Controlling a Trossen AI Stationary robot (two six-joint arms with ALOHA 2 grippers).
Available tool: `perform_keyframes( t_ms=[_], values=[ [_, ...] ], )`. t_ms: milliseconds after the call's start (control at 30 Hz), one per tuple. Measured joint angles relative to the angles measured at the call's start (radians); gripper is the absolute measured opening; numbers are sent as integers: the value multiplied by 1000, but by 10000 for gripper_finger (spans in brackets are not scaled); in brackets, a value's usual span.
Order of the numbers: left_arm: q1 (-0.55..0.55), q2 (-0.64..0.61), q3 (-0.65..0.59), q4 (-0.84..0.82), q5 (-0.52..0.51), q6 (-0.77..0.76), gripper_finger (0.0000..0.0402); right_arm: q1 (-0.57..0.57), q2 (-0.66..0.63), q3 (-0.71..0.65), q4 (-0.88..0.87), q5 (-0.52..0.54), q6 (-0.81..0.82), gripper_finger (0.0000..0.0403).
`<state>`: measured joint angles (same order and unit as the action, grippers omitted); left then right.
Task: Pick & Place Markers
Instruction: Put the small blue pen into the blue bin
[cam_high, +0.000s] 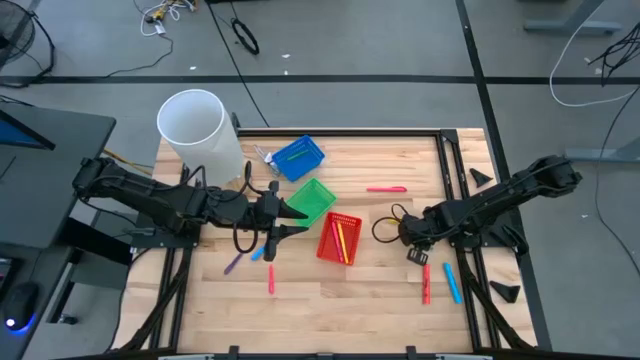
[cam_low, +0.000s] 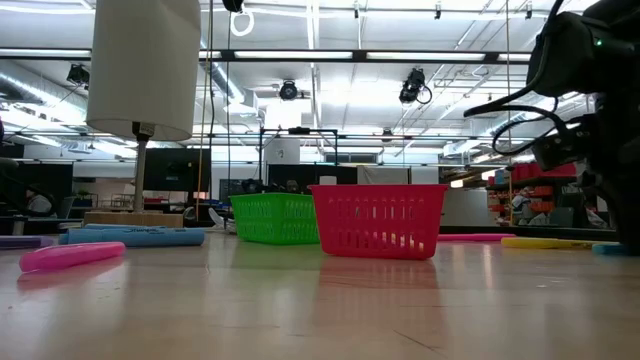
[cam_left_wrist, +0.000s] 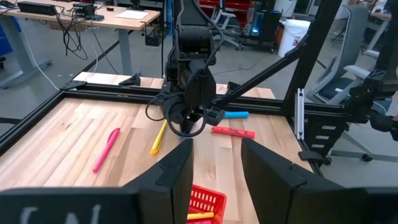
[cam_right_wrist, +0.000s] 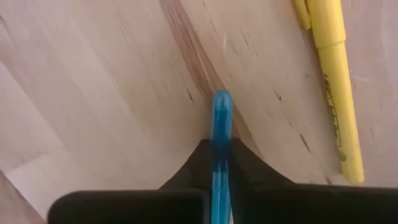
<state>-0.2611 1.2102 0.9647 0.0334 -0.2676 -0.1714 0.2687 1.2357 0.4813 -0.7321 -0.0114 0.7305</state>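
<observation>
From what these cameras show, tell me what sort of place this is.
Probably a robotics lab or workshop. The wooden table stands in a black metal frame on a bare floor with loose cables; beyond it are desks, office chairs and long ceiling lights.

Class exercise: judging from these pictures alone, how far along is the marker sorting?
Done: a yellow and a pink marker lie in the red basket. In hand: the right gripper is shut on a blue marker. Left: a pink marker, a red marker and others on the table.
</observation>
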Motion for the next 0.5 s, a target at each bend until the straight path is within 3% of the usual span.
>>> perform_keyframes(
  t_ms=[500],
  values=[
    [0, 0, 0, 1, 0, 1, 140, 0, -19, 237, -166, -4, -39, 12]
  ],
)
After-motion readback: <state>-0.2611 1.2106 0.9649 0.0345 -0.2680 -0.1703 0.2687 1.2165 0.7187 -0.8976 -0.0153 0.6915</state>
